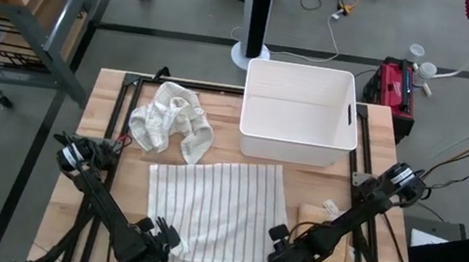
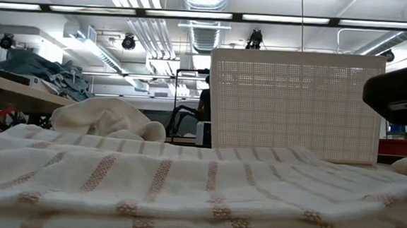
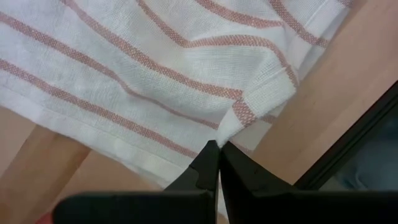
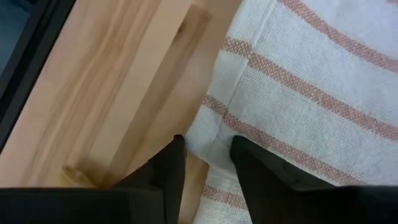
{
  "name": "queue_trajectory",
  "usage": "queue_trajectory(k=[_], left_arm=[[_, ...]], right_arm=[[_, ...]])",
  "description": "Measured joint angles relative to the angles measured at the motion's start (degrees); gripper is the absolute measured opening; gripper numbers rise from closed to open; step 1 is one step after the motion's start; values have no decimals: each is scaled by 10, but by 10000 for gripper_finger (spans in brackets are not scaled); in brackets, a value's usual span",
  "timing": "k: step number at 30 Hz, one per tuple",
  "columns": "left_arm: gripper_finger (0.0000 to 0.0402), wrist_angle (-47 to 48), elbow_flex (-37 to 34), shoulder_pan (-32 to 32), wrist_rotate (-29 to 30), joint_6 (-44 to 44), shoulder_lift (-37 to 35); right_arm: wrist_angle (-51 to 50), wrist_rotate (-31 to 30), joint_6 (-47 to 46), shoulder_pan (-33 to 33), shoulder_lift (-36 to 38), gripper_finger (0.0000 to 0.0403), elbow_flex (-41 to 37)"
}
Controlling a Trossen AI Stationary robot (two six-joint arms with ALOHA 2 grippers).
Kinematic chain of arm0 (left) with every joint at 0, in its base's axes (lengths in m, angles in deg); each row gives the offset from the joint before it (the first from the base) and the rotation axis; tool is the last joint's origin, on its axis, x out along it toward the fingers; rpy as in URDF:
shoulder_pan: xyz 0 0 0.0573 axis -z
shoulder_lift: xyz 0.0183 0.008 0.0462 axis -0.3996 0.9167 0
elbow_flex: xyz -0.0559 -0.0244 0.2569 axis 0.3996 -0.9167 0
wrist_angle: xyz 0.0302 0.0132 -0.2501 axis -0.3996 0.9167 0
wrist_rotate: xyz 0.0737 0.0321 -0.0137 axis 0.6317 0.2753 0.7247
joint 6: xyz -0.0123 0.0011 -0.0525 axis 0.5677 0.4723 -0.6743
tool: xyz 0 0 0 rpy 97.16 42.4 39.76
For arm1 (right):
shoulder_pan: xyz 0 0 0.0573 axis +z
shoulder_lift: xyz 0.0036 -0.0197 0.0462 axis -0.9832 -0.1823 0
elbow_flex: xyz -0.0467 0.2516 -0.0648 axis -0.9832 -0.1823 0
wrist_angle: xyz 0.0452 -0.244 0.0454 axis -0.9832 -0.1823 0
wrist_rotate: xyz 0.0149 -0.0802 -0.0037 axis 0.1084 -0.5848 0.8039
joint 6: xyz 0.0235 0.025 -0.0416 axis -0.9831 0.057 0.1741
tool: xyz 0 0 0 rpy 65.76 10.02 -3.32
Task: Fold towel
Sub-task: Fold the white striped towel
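A white towel with thin reddish stripes lies spread flat on the wooden table; the low view shows it close up as a towel in low ripples. My left gripper is at its near left corner, shut on the cloth. My right gripper is at the near right corner. It is open, one finger on either side of the corner's tip, with no touch that I can make out. My left gripper pinches the towel's near left corner between its two fingertips, coming from above and pointing down. The cloth bunches into a small raised fold at the tips; one layer or several, I cannot tell. The rest of the towel lies flat on the table.
A white bin stands at the far edge, just beyond the towel. A crumpled white cloth lies at the far left. Black frame rails run along the table's sides. Bare wood lies to the right of the towel.
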Motion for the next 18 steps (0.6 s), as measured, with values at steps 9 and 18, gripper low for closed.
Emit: queue_trajectory(k=[9, 18], left_arm=[[0, -1, 0, 0, 8, 0, 0], [0, 0, 0, 0, 9, 0, 0]], right_arm=[[-5, -40, -15, 2, 5, 26, -2], [-38, -9, -60, 18, 54, 2, -5]])
